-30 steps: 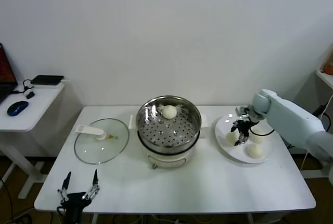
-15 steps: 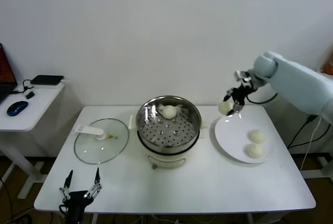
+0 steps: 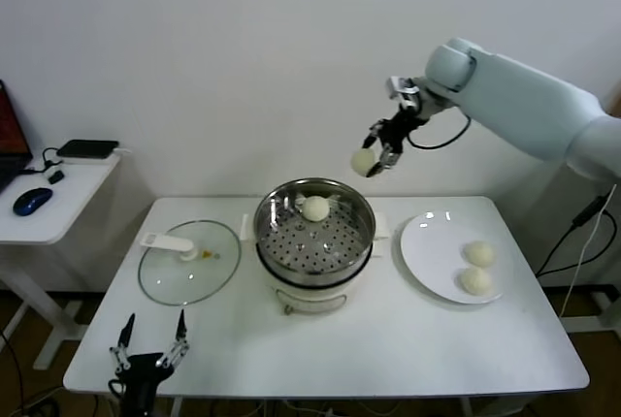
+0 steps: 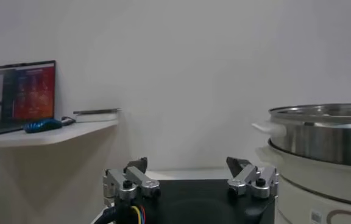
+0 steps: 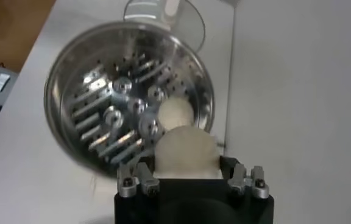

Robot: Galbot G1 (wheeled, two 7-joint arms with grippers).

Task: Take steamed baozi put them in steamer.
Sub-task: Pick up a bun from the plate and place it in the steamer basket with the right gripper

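Note:
My right gripper (image 3: 375, 158) is high in the air, above and just right of the steamer (image 3: 314, 240), shut on a cream-white baozi (image 3: 363, 161). The right wrist view shows that baozi (image 5: 186, 151) filling the gap between the jaws, with the steamer (image 5: 90, 91) below it. One baozi (image 3: 315, 208) lies on the perforated tray at the far side of the steamer, and shows again as a baozi (image 5: 175, 112) in the right wrist view. Two more baozi (image 3: 478, 253) (image 3: 474, 281) rest on the white plate (image 3: 432, 252). My left gripper (image 3: 148, 342) stands open at the table's front left.
A glass lid (image 3: 189, 260) with a white handle lies flat left of the steamer. A side desk (image 3: 53, 194) at the far left carries a blue mouse (image 3: 32, 201) and a dark box. The steamer's wall (image 4: 322, 131) rises ahead and to the right of my left gripper (image 4: 191, 176).
My right gripper lifted one baozi off the plate and carried it up and leftward, to above the steamer's right edge. The plate went from three baozi to two. The left arm stayed still.

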